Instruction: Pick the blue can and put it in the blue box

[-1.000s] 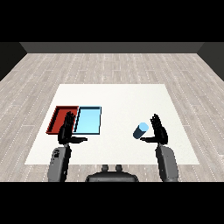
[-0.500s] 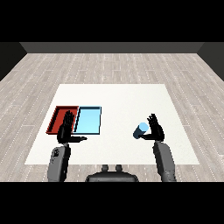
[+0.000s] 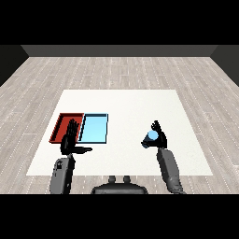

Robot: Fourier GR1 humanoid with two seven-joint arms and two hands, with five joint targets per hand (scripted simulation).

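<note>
White desk [image 3: 126, 105] fills the middle of the head view, set on a pale plank floor [image 3: 116, 70]. On its left part a red tray [image 3: 62, 123] and a light blue tray [image 3: 95, 128] lie side by side, their long edges touching, the red one further left. Both trays lie flat.

The blue can [image 3: 148, 138] is on the right part of the desk, well apart from the two trays. It sits right against the right hand [image 3: 160, 137], on that hand's left side. The black fingers rise behind and beside the can and partly wrap it, and the thumb side comes round toward its front. Whether the can rests on the desk or is lifted off it cannot be told from this view. The grey right forearm [image 3: 169, 169] comes up from the lower right to meet the hand.

The left hand [image 3: 70, 140] hangs over the near edge of the red tray, fingers straight and spread, pointing away from the robot, thumb stuck out to the right toward the blue tray. It holds nothing. Its grey forearm [image 3: 62, 173] comes up from the lower left
</note>
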